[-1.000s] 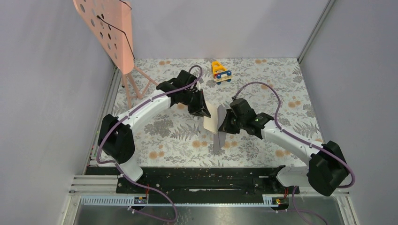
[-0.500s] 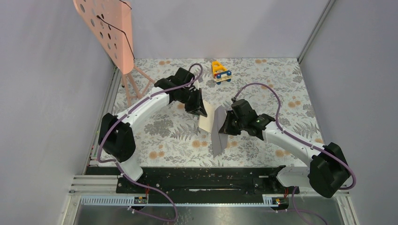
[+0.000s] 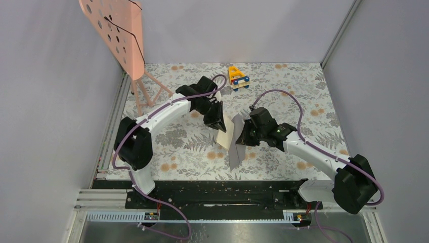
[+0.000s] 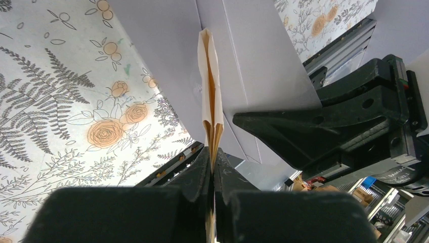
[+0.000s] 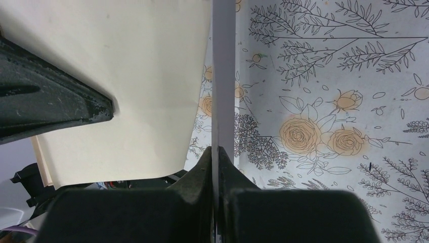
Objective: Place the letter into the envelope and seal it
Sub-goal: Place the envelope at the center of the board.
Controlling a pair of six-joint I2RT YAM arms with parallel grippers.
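Envelope (image 3: 234, 154) stands on edge at mid-table, pinched in the closed right gripper (image 3: 241, 138); whether its lower end touches the floral tablecloth (image 3: 313, 101) I cannot tell. Just left of it is the folded tan letter (image 3: 226, 132), clamped in the left gripper (image 3: 219, 123). The two grippers crowd close, with both sheets between them. Further back, well apart, is a yellow toy car (image 3: 238, 77). A pink perforated board (image 3: 114, 30) stands on legs in the far-left corner.

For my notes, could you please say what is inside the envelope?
The envelope, in the right hand, shows edge-on, so its pocket is hidden. The folded letter is beside it in the left hand.
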